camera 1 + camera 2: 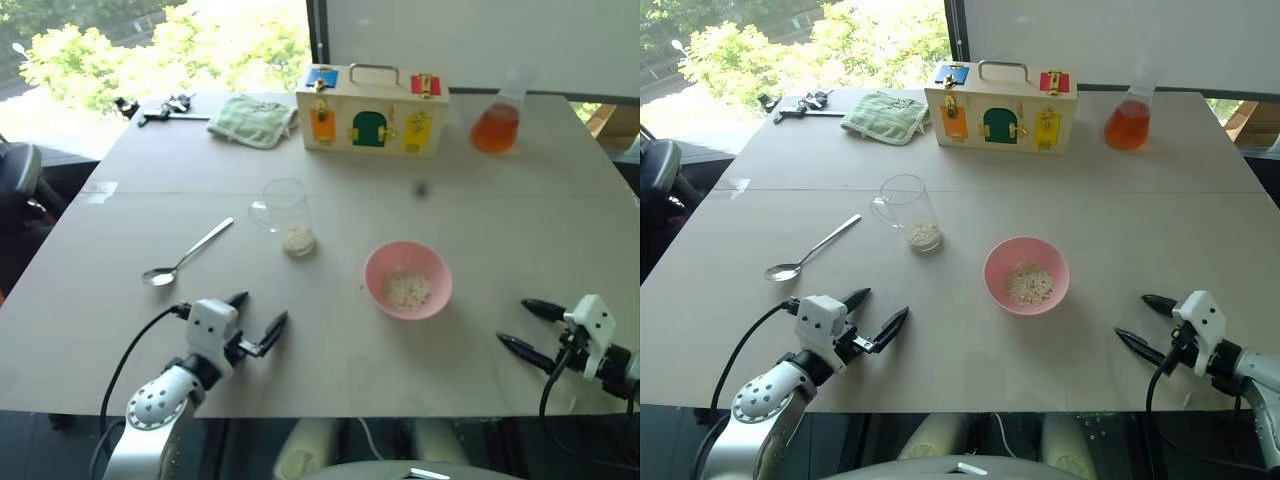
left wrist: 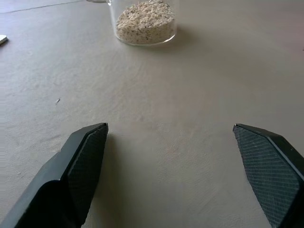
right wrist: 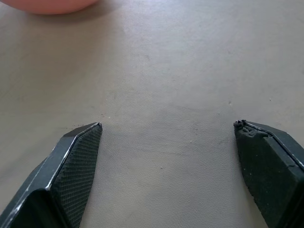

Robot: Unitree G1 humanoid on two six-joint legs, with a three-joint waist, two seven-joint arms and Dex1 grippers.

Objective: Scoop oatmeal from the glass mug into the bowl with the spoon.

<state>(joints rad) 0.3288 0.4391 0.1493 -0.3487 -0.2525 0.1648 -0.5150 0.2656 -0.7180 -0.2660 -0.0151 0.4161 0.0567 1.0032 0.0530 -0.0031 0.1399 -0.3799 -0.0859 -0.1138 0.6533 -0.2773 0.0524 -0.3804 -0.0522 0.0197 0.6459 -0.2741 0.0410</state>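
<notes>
Head views: on the flat grey counter (image 1: 520, 210) a clear straight-walled glass mug (image 1: 284, 214) with a side handle stands upright, a low heap of pale cream oatmeal (image 1: 298, 239) in its bottom. To its left lies a slim silver metal spoon (image 1: 184, 255), apart from it. To its right sits a shallow round pink bowl (image 1: 407, 279) with some flakes inside. Behind stand a wooden latch box (image 1: 371, 108), a green cloth (image 1: 252, 119) and a conical flask of orange liquid (image 1: 498, 118). The left tool (image 1: 262, 322) and right tool (image 1: 518, 326) hover near the front edge, both spread wide and empty.

Left wrist view: 2 black fingers (image 2: 76, 171) stand wide, the mug ahead.

Right wrist view: fingers (image 3: 71, 171) wide, the bowl's rim ahead.
</notes>
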